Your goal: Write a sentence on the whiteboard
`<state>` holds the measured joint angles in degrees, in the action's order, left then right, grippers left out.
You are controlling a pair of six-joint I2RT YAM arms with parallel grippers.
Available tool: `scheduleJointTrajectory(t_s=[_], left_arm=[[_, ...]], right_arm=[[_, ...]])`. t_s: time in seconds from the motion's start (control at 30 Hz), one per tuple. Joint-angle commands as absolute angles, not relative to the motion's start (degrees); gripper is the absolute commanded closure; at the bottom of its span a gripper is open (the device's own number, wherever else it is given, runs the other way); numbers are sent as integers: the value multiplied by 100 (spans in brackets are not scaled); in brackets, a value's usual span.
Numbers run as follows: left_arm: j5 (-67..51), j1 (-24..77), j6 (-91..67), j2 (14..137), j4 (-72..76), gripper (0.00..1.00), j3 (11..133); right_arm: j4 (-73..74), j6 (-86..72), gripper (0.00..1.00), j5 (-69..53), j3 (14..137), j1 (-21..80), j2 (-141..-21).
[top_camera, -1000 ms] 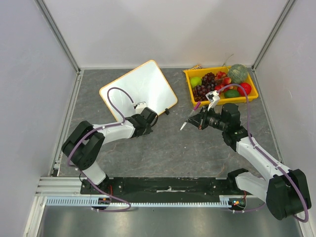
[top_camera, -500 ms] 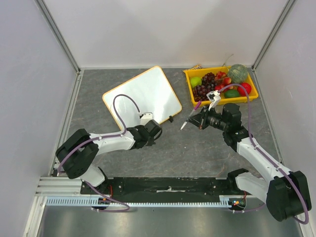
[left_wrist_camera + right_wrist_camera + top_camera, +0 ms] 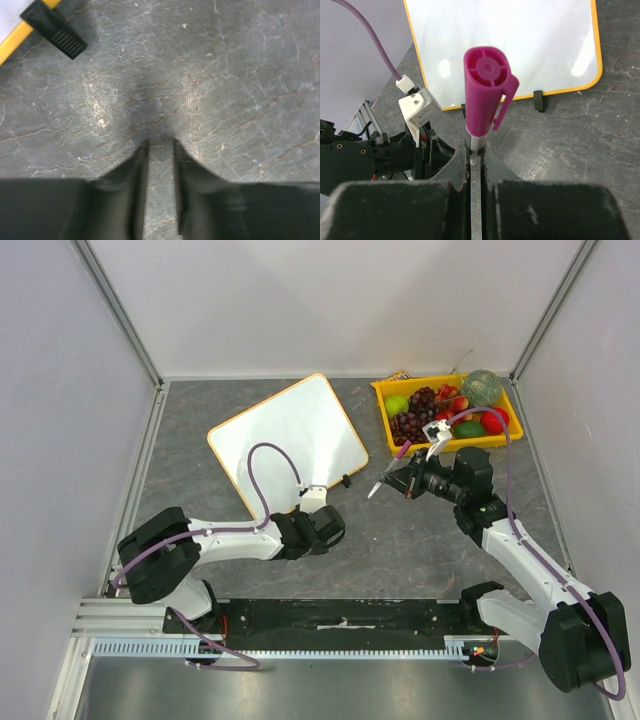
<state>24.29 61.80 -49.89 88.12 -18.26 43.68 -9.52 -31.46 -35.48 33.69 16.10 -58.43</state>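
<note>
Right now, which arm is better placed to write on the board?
Right. The right gripper is shut on the capped marker, facing the blank board. The left gripper holds nothing, jaws slightly apart over the table by the board's clip.

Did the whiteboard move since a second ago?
Yes. The whiteboard slid a little to the right and turned slightly, so its corner sits closer to the yellow fruit tray, which stayed put.
</note>
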Motion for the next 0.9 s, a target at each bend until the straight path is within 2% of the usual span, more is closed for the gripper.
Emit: scheduleJointTrajectory(t_s=[0.0,0.03,0.07,0.1,0.13,0.23,0.33,0.43,0.87], left_arm=[[2944,6170,-5537,9000,-2574,46,4543],[3023,6153,-5607,9000,-2706,32,4587],[3093,6109,-5686,9026,-2768,24,4623],[3120,6056,-5704,9026,-2786,18,4632],[3120,5995,-5695,9052,-2769,16,4623],[2954,5644,-5512,9123,-2567,17,4623],[2848,5388,-5318,9289,-2382,24,4693],[2742,5142,-5151,9544,-2259,26,4816],[2540,4597,-4904,10019,-2004,29,5001]], right_arm=[[-1020,-3129,100,-3507,3586,1582,-5783],[-1020,-3129,100,-3524,3586,1582,-5783],[-1011,-3129,100,-3524,3577,1582,-5783],[-1028,-3129,100,-3524,3568,1582,-5792],[-1028,-3112,100,-3524,3568,1582,-5792],[-1020,-3120,100,-3542,3551,1582,-5801],[-1037,-3120,100,-3595,3533,1582,-5827],[-1046,-3103,100,-3595,3507,1582,-5827],[-1151,-3103,100,-3656,3454,1573,-5941]])
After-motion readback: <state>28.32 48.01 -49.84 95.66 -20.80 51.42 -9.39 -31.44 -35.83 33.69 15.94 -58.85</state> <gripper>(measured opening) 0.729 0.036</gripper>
